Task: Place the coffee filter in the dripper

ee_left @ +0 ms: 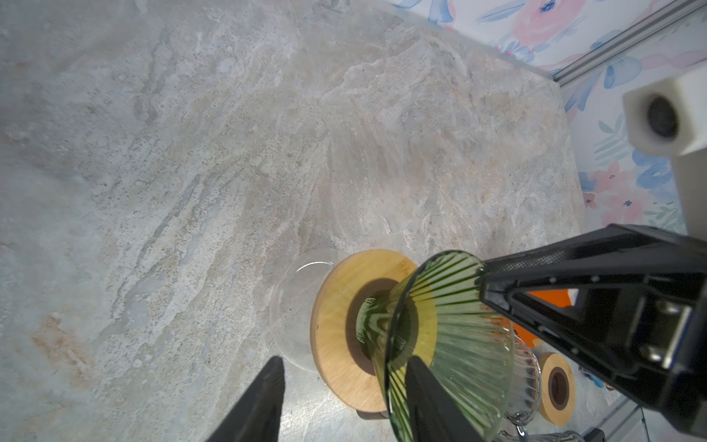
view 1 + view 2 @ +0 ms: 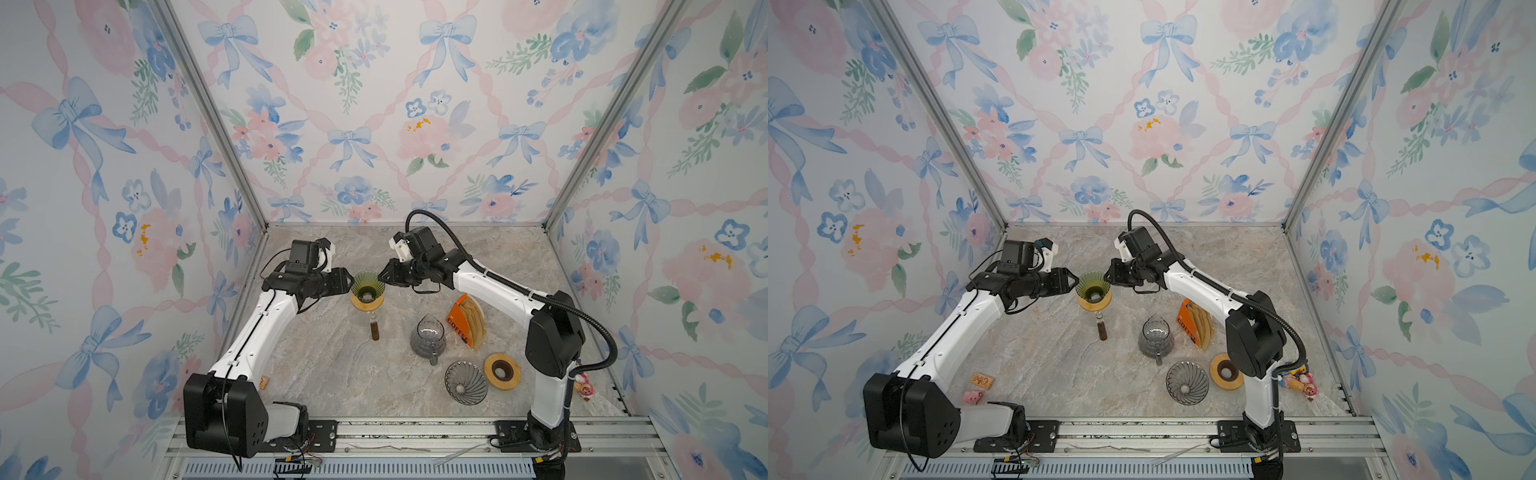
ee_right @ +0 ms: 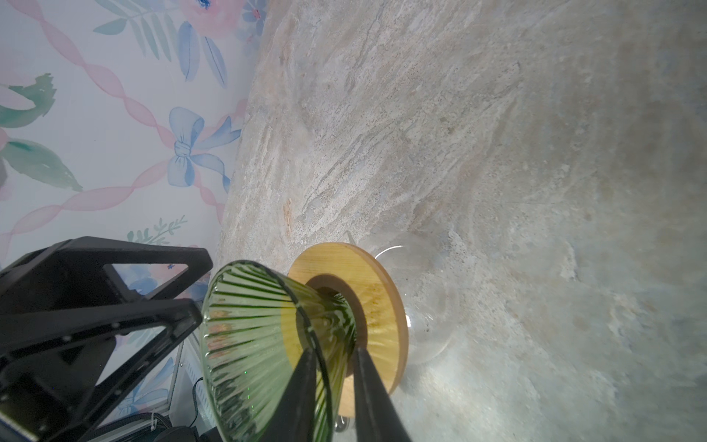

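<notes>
Coffee filters sit in their orange box, well apart from the green dripper. Our left claw gapes across its rim; our right claw straddles the wall narrowly, grip unclear to us. A sideways tug could topple the perched glass onto the bench

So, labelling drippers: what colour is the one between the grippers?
Green dripper, clearest in the right wrist view.

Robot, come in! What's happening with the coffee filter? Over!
Left gripper open, right gripper unclear, both straddling green dripper rim. No filter inside; filters in orange holder. Nothing else blocking.
</notes>
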`<action>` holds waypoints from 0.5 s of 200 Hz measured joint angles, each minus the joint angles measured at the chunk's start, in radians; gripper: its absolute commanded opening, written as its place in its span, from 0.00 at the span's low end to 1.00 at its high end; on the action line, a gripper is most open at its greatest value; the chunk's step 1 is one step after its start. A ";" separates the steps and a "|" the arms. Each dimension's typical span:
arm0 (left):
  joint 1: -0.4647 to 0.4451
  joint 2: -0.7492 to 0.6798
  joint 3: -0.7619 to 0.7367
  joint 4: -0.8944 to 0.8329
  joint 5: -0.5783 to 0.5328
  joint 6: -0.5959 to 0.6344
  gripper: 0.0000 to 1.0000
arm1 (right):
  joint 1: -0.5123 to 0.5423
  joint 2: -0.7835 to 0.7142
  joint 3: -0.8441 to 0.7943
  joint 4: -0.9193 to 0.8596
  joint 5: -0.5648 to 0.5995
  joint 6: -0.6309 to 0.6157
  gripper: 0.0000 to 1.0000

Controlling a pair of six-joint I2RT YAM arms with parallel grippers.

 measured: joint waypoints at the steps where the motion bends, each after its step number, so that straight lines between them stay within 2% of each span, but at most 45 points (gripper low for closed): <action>1: 0.000 -0.002 0.000 0.000 0.000 0.000 0.54 | 0.000 0.000 0.000 0.000 0.000 0.000 0.23; 100: -0.011 -0.133 -0.072 0.036 0.036 0.000 0.56 | -0.014 -0.102 -0.077 0.044 0.011 0.000 0.27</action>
